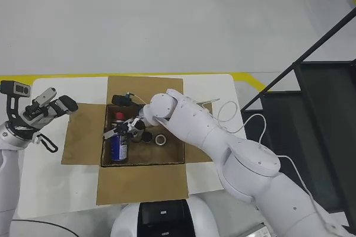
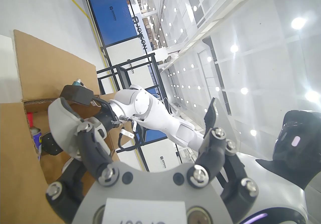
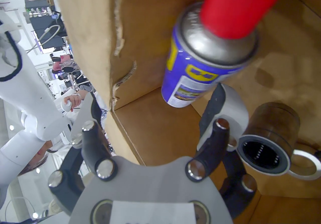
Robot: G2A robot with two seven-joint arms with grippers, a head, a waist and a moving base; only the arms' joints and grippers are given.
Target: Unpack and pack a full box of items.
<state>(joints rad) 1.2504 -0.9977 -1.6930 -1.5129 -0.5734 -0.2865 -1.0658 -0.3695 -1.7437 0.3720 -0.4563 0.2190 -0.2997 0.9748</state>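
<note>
- 1 cardboard box (image 1: 142,183) (image 2: 50,64) (image 3: 87,21), open, all four flaps spread flat on the white counter (image 1: 53,178).
- 1 spray can (image 1: 120,148) (image 2: 35,134) (image 3: 200,59) inside the box: blue body, red cap, along the wall on the left-arm side, cap toward the box's far wall.
- 1 dark cylinder (image 1: 146,137) (image 3: 270,139) on the box floor, near the middle, beside the can; hollow end faces the right wrist camera.
- 1 white ring (image 1: 161,140) (image 3: 304,164) on the box floor, just beside the cylinder on the side away from the can.
- 2 pincers.
- Right pincer (image 1: 123,127) (image 3: 153,99) is down inside the box at the can's cap end, fingers spread wide, nothing held. One finger (image 3: 215,102) sits next to the can's body and the cylinder; contact not clear.
- Left pincer (image 1: 58,101) (image 2: 138,114) is outside the box, over the box's left flap edge, fingers wide apart, empty.
- In the way: the right forearm crosses over the box's right side and covers part of the inside in the top view; the box's left wall stands between the left pincer and the can.
- Around: black metal stairs (image 1: 320,106) off the box's right side, beyond the counter; yellow floor line (image 1: 243,76) behind the box's far side.
</note>
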